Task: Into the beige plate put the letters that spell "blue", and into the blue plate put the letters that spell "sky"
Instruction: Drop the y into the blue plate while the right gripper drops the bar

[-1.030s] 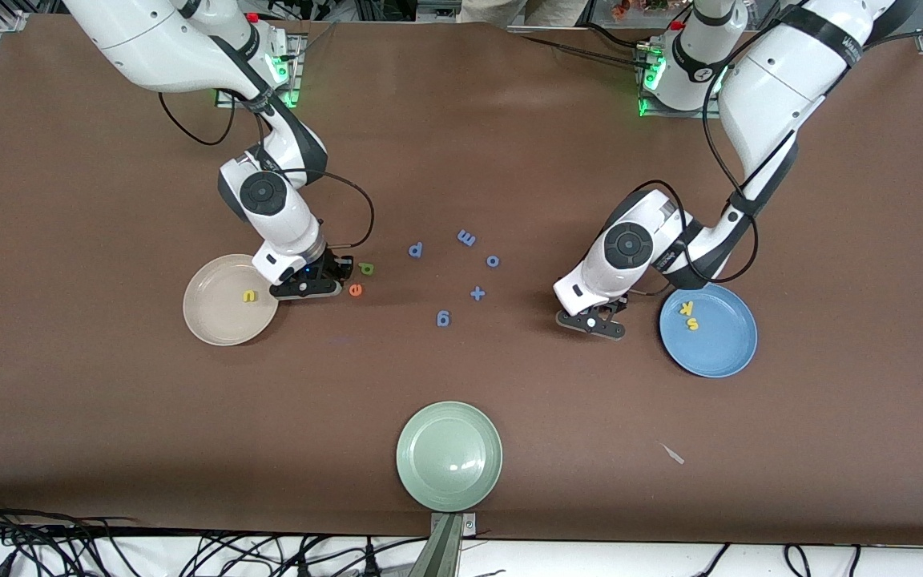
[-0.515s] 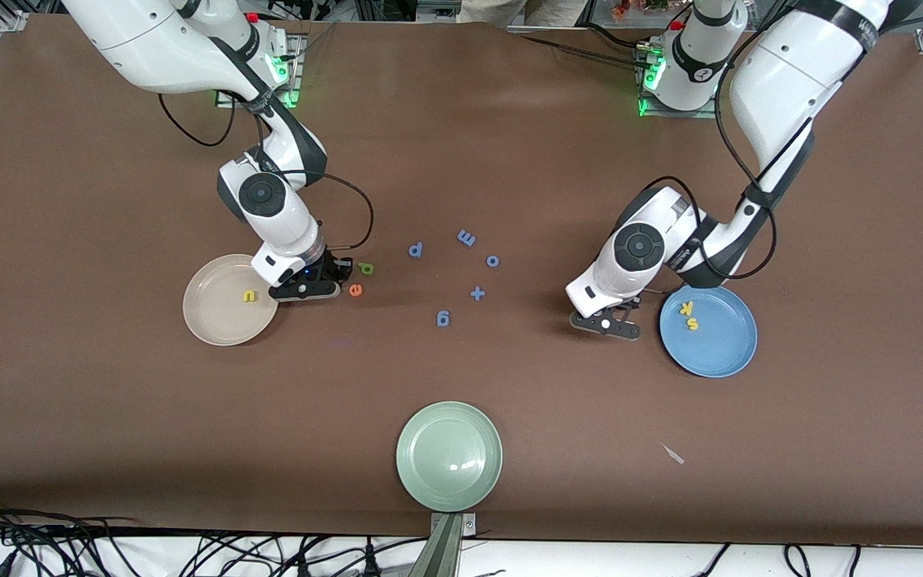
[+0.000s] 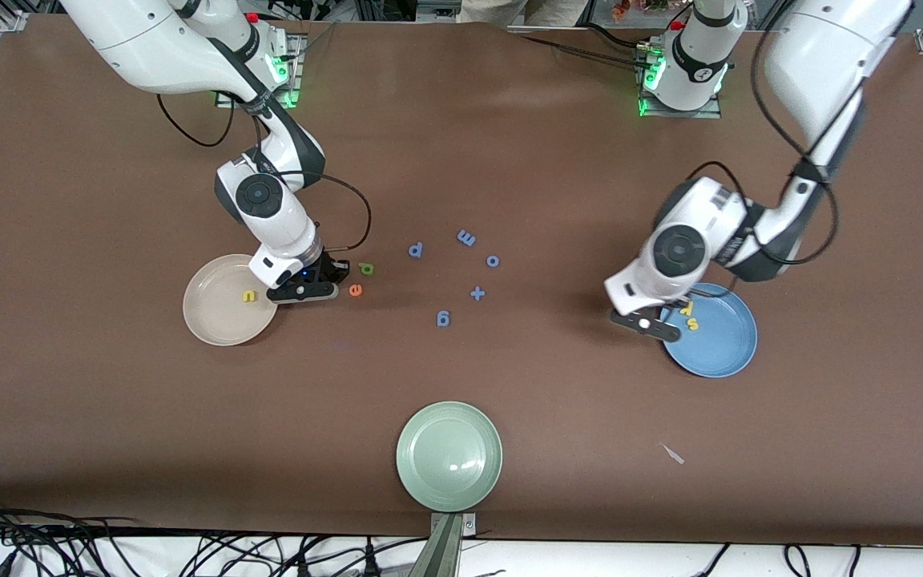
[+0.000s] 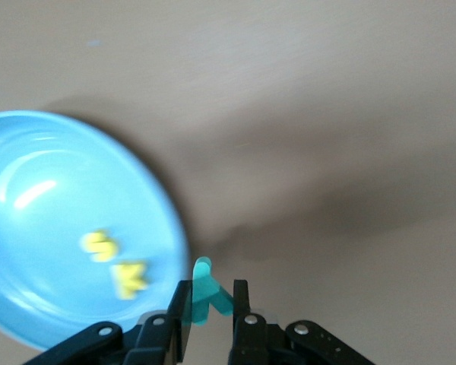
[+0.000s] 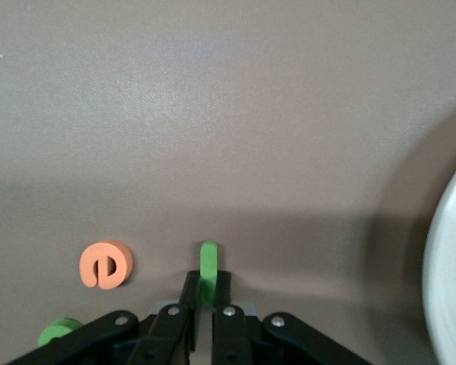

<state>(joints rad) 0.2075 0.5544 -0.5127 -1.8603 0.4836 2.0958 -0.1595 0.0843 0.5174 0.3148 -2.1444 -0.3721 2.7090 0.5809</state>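
My left gripper is shut on the teal "y" and hangs over the rim of the blue plate. In that plate lie the yellow "s" and yellow "k". My right gripper is low beside the beige plate, shut on the light green "l". The yellow "u" lies in the beige plate. The orange "e" and green "b" lie on the table close to that gripper.
Several all-blue letters lie mid-table: "p", "m", "o", a plus, "g". A pale green plate sits near the front edge. A small pale scrap lies nearer the camera than the blue plate.
The left arm has swung from the bare table toward the blue plate, carrying the teal "y" over its rim. The right gripper has stayed put beside the beige plate and closed on the "l".
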